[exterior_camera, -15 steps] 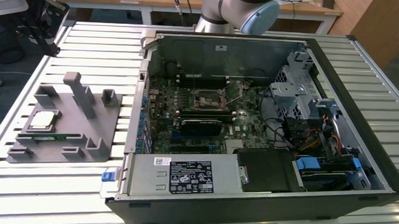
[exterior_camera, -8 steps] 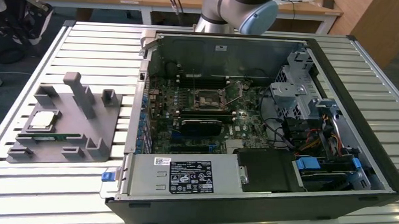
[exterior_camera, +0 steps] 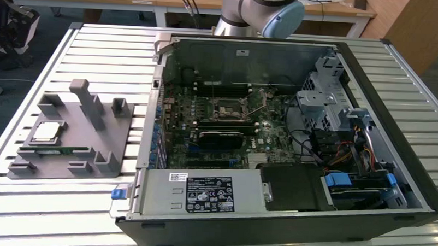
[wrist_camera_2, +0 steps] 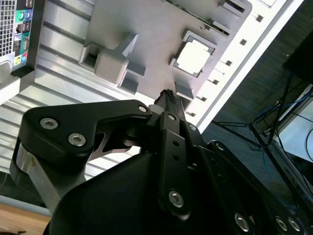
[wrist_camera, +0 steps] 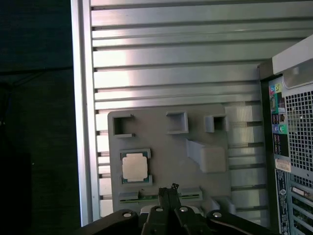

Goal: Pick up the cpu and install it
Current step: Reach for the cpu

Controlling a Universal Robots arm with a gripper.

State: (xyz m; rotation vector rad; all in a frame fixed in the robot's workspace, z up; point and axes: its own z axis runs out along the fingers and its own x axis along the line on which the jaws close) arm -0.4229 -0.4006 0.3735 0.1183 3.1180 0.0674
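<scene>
Right now, your pincer (wrist_camera: pixel 171 188) hangs above the bench (exterior_camera: pixel 56 205) with its two black fingers drawn together, the tips close to meeting and nothing held between them. Directly beneath it in the first wrist view lies a grey moulded holder (wrist_camera: pixel 166 147), and the tips sit over one edge of that holder. The cpu (wrist_camera: pixel 134 166), a small flat square with a silvery top and a green rim, rests level in its own square pocket of the holder. It is just beside the spot under the tips and is not touched by them. In the exterior view a long green memory stick (exterior_camera: pixel 58 148) lies in the slot next to the cpu. The holder stands at the exterior view's left, well apart from the socket (exterior_camera: pixel 230 108) inside the open computer case (exterior_camera: pixel 251 58). Expect the cpu to be light, thin and stiff, with a smooth metal top that may slip. Its underside is likely delicate, so you would best grip two opposite edges of the rim, keeping it level and squeezing gently.
</scene>
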